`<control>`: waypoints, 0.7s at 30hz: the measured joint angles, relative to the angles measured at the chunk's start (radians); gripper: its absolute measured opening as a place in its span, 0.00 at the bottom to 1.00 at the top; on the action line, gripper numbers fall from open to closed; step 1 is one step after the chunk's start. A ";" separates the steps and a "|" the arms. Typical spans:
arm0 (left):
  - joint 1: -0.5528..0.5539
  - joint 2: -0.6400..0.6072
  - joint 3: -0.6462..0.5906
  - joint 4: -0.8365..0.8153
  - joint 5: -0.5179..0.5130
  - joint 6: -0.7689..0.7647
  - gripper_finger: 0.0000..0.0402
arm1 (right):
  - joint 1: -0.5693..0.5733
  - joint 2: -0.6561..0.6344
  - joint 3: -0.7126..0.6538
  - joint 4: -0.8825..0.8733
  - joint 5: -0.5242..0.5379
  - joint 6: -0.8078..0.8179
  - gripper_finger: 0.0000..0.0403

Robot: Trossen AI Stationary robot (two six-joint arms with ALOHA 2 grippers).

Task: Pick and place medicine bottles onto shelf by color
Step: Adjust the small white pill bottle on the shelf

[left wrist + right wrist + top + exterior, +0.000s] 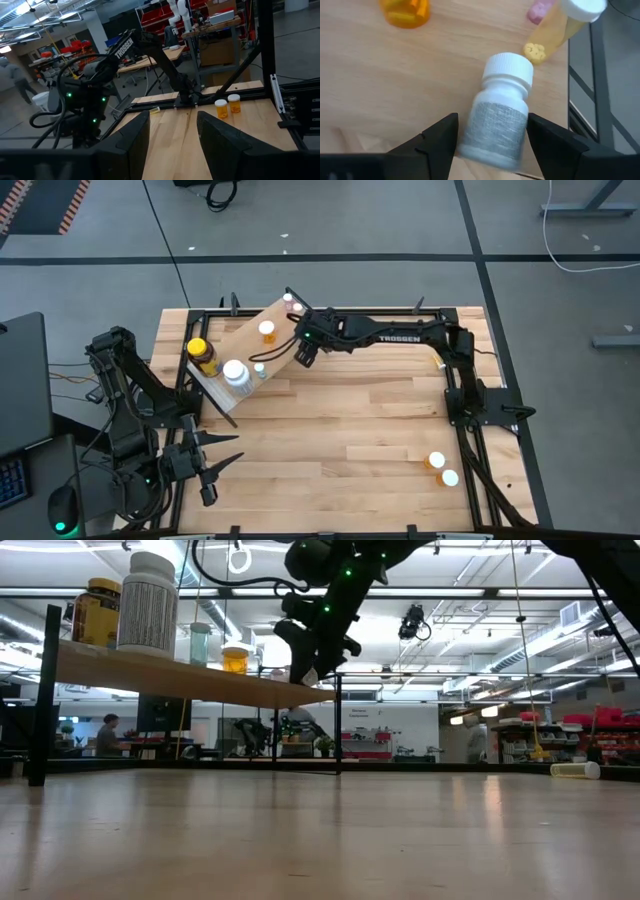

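Note:
The plywood shelf (250, 345) stands at the table's far left. On it are an amber jar with a yellow lid (203, 356), a white-capped white bottle (236, 375), a small teal vial (260, 368) and orange vials (267, 330). My right gripper (304, 354) is over the shelf's right end, shut on a white bottle with a white cap (497, 125). My left gripper (215, 468) waits open and empty near the table's near left corner. Two orange vials (442, 469) stand on the table at the near right. My right gripper pinches the white bottle's lower body (470, 145) between its two fingers (437, 142), one on each side. The fingers come slanting down from above. The bottle is tilted, its cap (507, 67) pointing away from the gripper, over the shelf board; whether it touches the board cannot be told.
An orange vial (560, 27) and a pink-topped vial (540, 11) stand close by at the shelf's far right corner. The shelf's black frame (585, 110) runs along its edge. The arms' black base frames line the table's left and right sides.

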 joint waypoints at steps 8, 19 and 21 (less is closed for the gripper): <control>0.000 0.000 0.000 0.000 0.000 0.000 0.43 | 0.014 0.000 0.000 -0.009 0.000 -0.024 0.48; 0.000 0.000 0.000 -0.001 0.000 0.003 0.43 | 0.038 -0.046 0.005 -0.066 0.004 -0.039 0.45; 0.000 0.000 0.000 -0.002 0.000 0.003 0.43 | 0.052 -0.071 0.008 -0.081 0.004 -0.039 0.45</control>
